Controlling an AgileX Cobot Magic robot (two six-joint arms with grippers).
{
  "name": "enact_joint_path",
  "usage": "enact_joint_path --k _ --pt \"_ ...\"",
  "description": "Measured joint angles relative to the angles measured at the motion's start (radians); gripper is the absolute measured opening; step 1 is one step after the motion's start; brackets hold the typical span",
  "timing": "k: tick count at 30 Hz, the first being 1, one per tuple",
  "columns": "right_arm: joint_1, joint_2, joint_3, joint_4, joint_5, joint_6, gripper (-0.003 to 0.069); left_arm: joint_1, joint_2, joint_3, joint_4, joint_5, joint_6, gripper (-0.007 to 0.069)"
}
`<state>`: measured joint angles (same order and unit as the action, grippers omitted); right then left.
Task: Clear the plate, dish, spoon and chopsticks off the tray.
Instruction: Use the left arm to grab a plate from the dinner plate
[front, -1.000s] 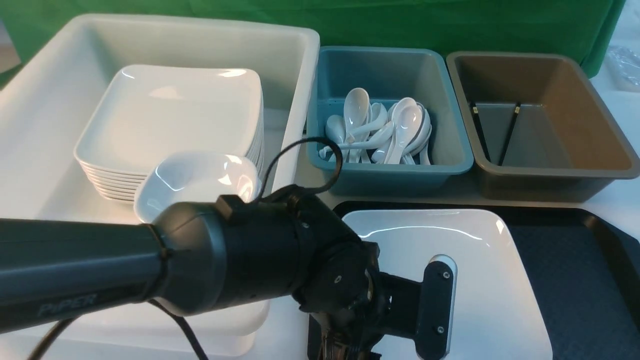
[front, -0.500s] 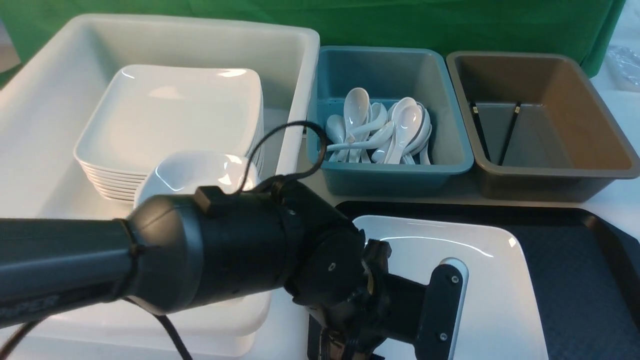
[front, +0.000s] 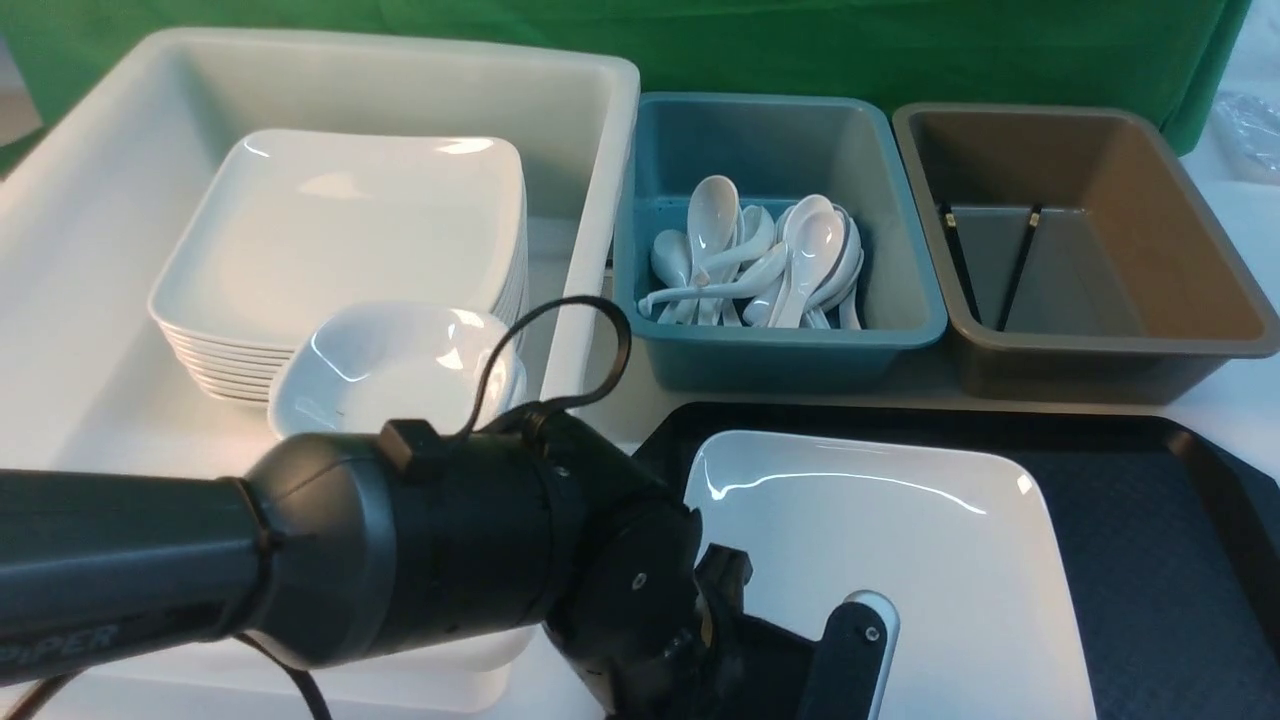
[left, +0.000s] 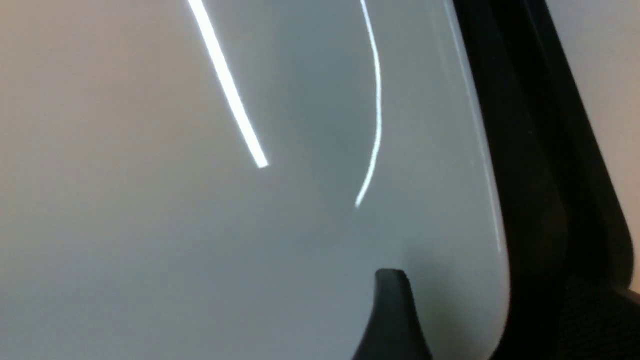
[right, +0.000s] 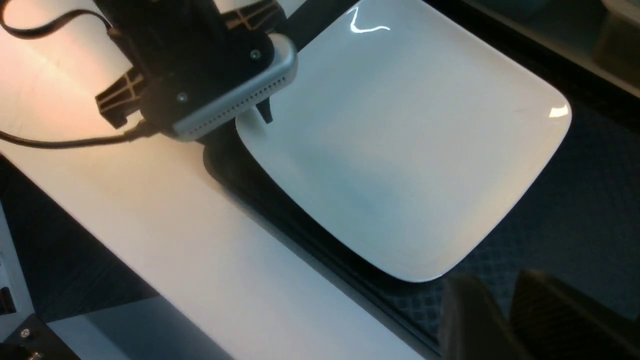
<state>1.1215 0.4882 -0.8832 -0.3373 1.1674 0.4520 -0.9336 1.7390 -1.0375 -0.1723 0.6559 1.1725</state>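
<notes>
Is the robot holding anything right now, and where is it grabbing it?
Nothing is held. The left tool is open at the plate's corner, not gripping it, and the right tool has nothing in it.

— What filled the wrist camera?
— The plate (left: 200, 225). It was glossy white and took up nearly the whole frame, with two thin bright streaks of reflected light on it.
— And at its edge?
— Its rounded rim ran just beside the black tray (left: 540, 175). A pale table (left: 605, 60) showed beyond that.
— Anything else?
— One dark fingertip (left: 392, 305) stood over the plate, close to its rim. Whether it touched, I couldn't tell.
</notes>
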Motion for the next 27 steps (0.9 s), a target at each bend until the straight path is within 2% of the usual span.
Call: enact_joint_path --k 5,9,15,18,24,27 --pt "0.0 0.0 0.0 0.0 0.0 0.0 0.0179 0.0 0.03 0.0 0.045 -0.041 -0.007 0.0422" --pt "0.0 0.0 0.0 0.0 0.0 0.0 0.0182 -0.003 0.064 0.0 0.111 -0.078 -0.061 0.0422" --pt "0.0 0.0 0.0 0.0 0.0 0.0 0.0187 -0.004 0.081 -0.001 0.135 -0.097 -0.079 0.0412" --pt "0.0 0.0 0.0 0.0 0.0 0.0 0.0193 -0.004 0.085 -0.001 0.138 -0.105 -0.086 0.0364" --pt "0.0 -0.001 0.0 0.0 0.0 0.0 0.0199 -0.006 0.086 -0.004 0.172 -0.159 -0.138 0.0209" --pt "0.0 -0.001 0.0 0.0 0.0 0.0 0.0202 -0.02 0.07 -0.004 0.182 -0.154 -0.165 0.02"
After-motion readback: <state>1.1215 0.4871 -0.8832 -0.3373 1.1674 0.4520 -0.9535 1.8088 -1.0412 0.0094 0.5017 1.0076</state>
